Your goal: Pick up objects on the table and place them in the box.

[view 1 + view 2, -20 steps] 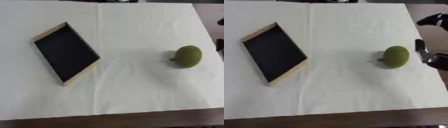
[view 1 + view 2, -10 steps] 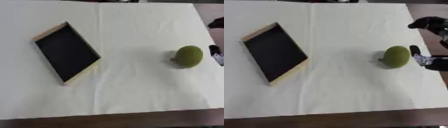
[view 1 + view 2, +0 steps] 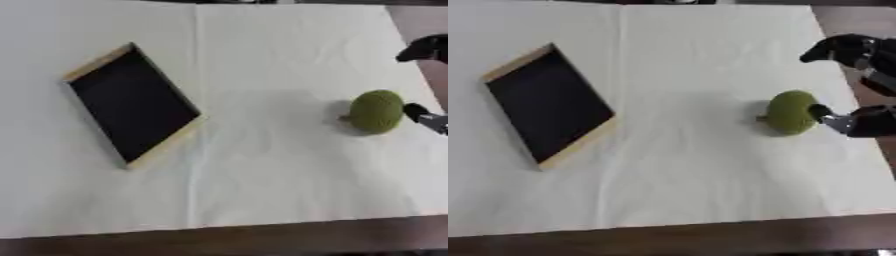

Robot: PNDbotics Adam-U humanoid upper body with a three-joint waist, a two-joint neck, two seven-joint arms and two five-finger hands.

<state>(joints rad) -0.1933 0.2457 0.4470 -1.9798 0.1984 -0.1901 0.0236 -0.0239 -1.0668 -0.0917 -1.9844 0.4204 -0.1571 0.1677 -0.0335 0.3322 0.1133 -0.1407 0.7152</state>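
Observation:
A round green fruit-like object (image 3: 790,112) lies on the white cloth at the right. My right hand (image 3: 859,120) reaches in from the right edge. Its thumb tip is above the green object's right side, and its fingers (image 3: 839,49) arch above and behind it, spread apart with nothing between them. The box (image 3: 546,110), a shallow tray with a light wooden rim and black inside, lies tilted at the left and holds nothing. My left hand shows in neither view.
The white cloth (image 3: 684,165) covers the table, with a fold line running down the middle. A dark table edge (image 3: 667,245) shows along the bottom. Open cloth lies between the box and the green object.
My right hand has come in further from the right edge toward the green object, its thumb now above it. The object and the box have stayed put.

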